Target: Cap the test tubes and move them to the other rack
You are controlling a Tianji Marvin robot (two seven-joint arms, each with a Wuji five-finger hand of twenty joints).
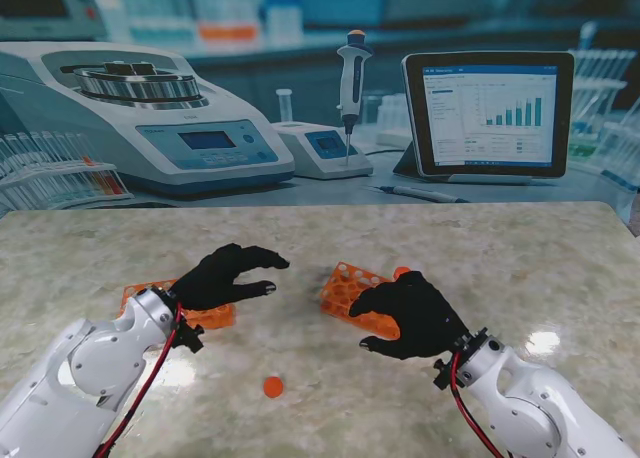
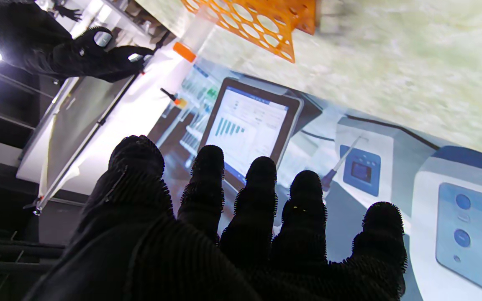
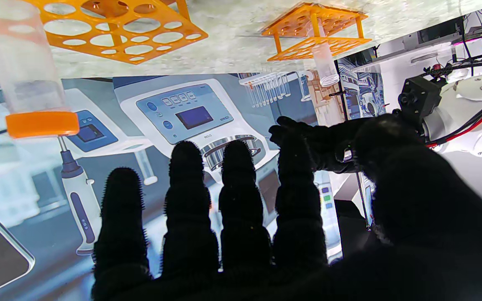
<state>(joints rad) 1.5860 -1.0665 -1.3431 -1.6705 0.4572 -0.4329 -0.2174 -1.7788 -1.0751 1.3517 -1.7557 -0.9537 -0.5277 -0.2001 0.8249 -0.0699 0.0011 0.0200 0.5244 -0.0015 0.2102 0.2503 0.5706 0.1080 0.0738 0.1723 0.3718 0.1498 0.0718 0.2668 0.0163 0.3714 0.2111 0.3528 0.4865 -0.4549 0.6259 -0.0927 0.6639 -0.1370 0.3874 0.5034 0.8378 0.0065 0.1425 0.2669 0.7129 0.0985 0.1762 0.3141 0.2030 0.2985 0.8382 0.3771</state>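
Both black-gloved hands hung empty with fingers spread — the left hand over the orange plastic rack on the left, the right hand just beside the orange plastic rack on the right. That rack held one clear tube with an orange cap; the left rack held an uncapped clear tube. A loose orange cap lay nearer me, between the arms — so roughly half remained, I judged.

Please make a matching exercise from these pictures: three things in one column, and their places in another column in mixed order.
Things:
1. loose orange cap
2. capped tube
3. uncapped tube

Places:
a. stands in the left rack
b. lies on the table, between the two arms, nearer to me
c. stands in the right rack

Pairs: 1-b, 2-c, 3-a
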